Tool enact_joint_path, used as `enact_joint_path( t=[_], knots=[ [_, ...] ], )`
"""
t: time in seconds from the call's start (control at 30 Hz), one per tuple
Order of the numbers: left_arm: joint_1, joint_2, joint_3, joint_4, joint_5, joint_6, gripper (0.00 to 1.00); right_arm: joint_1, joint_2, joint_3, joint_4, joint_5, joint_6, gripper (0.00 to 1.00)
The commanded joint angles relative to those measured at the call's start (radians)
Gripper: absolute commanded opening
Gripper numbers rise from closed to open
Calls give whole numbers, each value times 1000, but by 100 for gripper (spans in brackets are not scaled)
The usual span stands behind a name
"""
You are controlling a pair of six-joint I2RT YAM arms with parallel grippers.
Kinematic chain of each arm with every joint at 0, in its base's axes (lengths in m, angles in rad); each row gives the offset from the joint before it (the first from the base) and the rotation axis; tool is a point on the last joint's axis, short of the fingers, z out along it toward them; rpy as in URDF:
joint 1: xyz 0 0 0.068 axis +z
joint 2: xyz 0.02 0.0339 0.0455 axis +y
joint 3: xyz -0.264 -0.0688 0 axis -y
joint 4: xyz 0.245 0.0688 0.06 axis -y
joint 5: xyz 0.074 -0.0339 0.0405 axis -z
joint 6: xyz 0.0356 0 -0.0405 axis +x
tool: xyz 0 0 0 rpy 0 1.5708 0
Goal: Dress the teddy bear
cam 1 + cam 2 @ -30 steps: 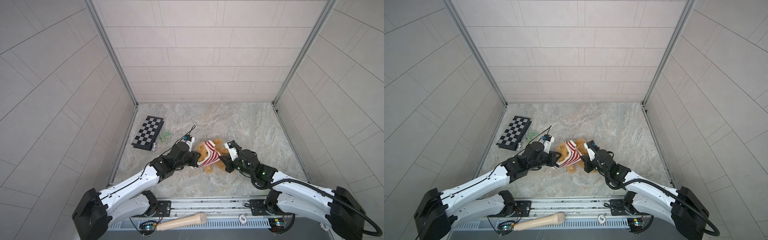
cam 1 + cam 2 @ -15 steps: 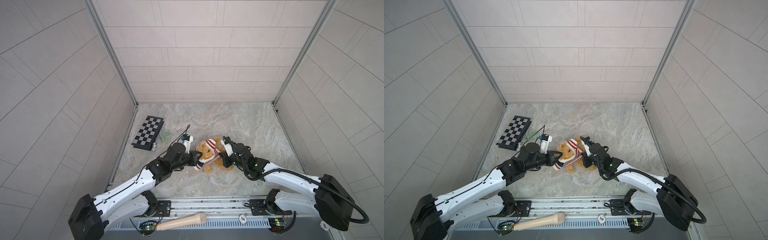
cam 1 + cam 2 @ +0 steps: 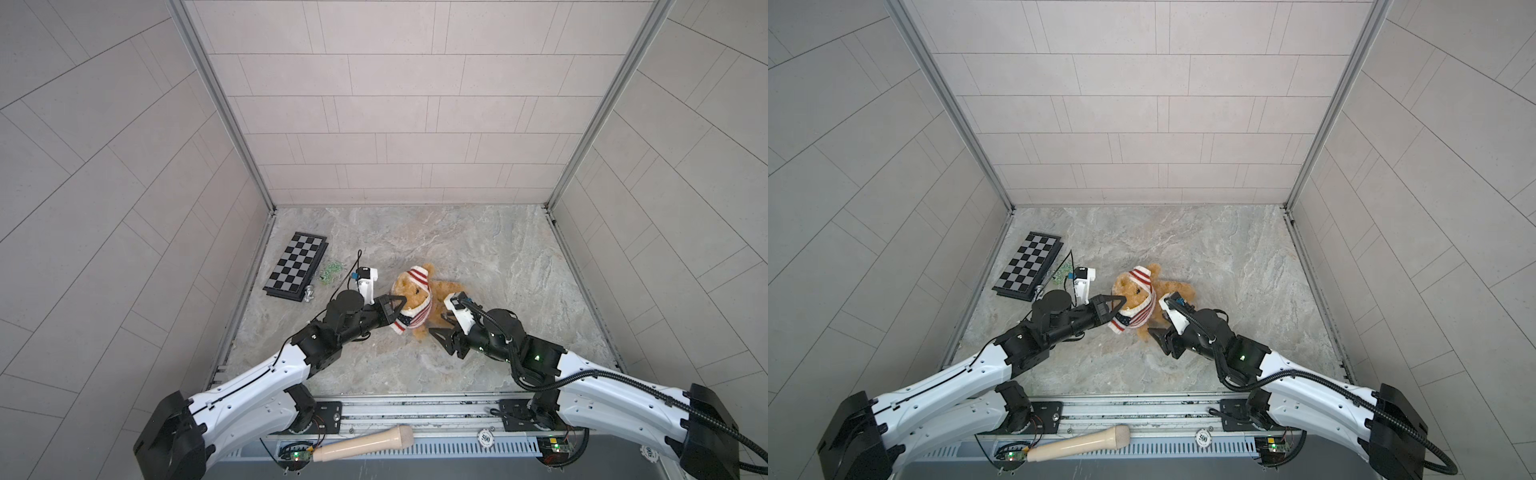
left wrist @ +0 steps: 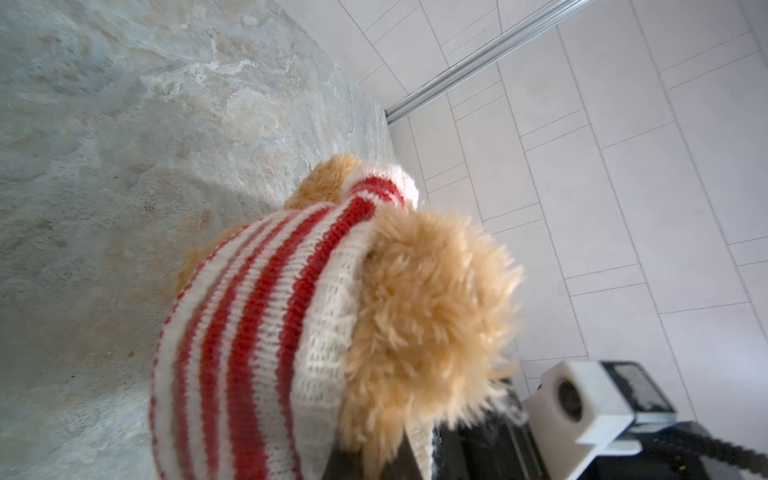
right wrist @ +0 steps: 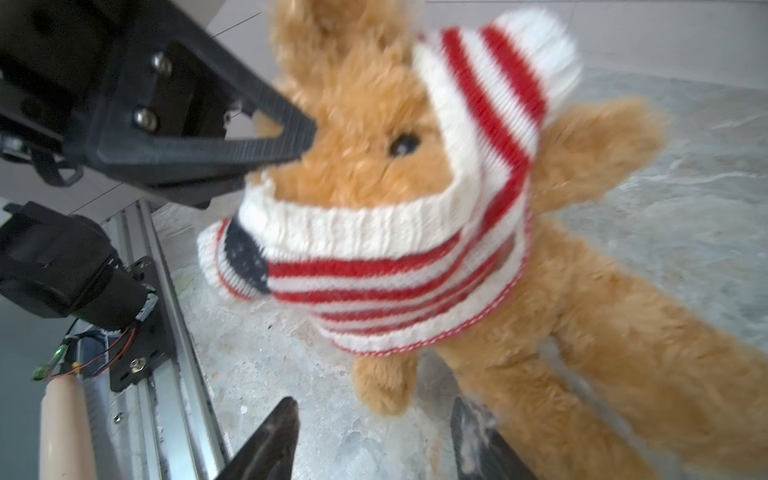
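Observation:
The teddy bear (image 3: 444, 291) (image 3: 1177, 291) lies mid-floor, its golden-brown head toward the left arm. A red-and-white striped sweater (image 3: 417, 313) (image 5: 374, 257) is bunched over its head and neck, below one black eye, with one sleeve sticking up past an ear. My left gripper (image 3: 397, 303) (image 3: 1119, 301) (image 4: 399, 457) is shut on the sweater's white ribbed rim by the bear's face. My right gripper (image 3: 438, 328) (image 3: 1156, 332) (image 5: 374, 432) stands open low by the bear's lower body. A paw hangs just ahead of the gap, and one fingertip (image 5: 469, 432) brushes the leg fur.
A folded chessboard (image 3: 297, 266) lies at the back left, with a silver chess piece (image 3: 308, 294) and small green pieces (image 3: 330, 272) beside it. A wooden handle (image 3: 365, 442) and a chip (image 3: 485, 436) rest on the front rail. Walls close in left, back and right.
My right gripper has opened, let go of the sweater and drawn back toward the front. The left gripper, still shut on the sweater, has carried bear and sweater a little farther back.

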Motion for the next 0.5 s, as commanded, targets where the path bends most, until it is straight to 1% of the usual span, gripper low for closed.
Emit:
enact_joint_path(
  t=[0.0,0.1,0.17,0.23,0.37,0.47],
  knots=[
    [-4,-10,11,130,-14,-47,0,17,56,-39,132,-21,67,63],
    [-19,0,11,154,-25,-66,0,23,115,-31,231,-24,96,65],
    [-29,8,9,166,-27,-76,0,23,150,-29,293,-1,124,66],
    [-42,16,6,186,-32,-86,0,9,195,-1,296,5,145,67],
    [-69,23,13,186,-59,-84,0,0,250,41,317,-36,169,66],
    [-79,29,15,198,-62,-87,0,-8,272,60,296,-27,171,62]
  ],
)
